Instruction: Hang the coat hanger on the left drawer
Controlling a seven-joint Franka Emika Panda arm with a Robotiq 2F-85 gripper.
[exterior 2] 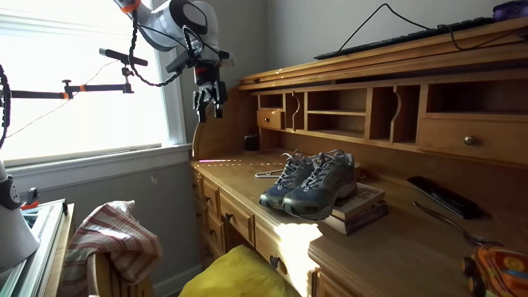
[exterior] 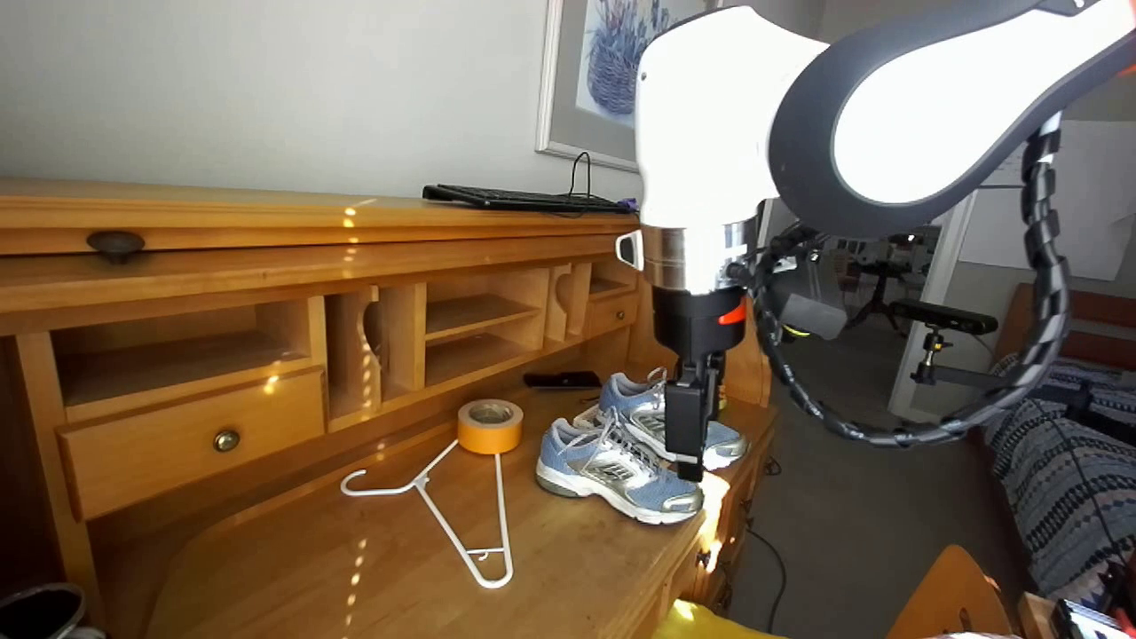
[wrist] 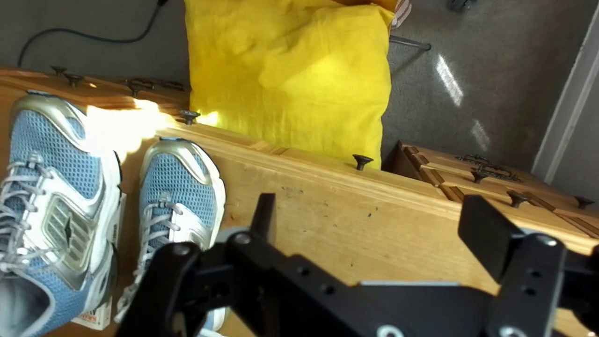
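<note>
white and triangular, presumably plastic, the coat hanger [exterior: 450,532] lies on the honey-coloured wooden desk [exterior: 284,568], its curved hook [exterior: 382,491] turned roughly towards the shallow wooden left drawer [exterior: 186,454], whose small round metallic knob [exterior: 226,440] would probably carry it. a squat orange-yellow tape roll [exterior: 490,437] hides one corner; whether it weighs that corner down or merely stands in front, i cannot tell. the black two-fingered pincer [wrist: 369,220] hangs well above the desk, spread wide and gripping nothing, likely so it can straddle the hanger. counted: one hanger, one roll, two blue-and-silver mesh running shoes [exterior: 617,475], two small upper drawers (the left and a wooden right drawer [exterior: 606,317]), and at least two stacked paperbacks [exterior 2: 364,201], which seem to prop one shoe.
</note>
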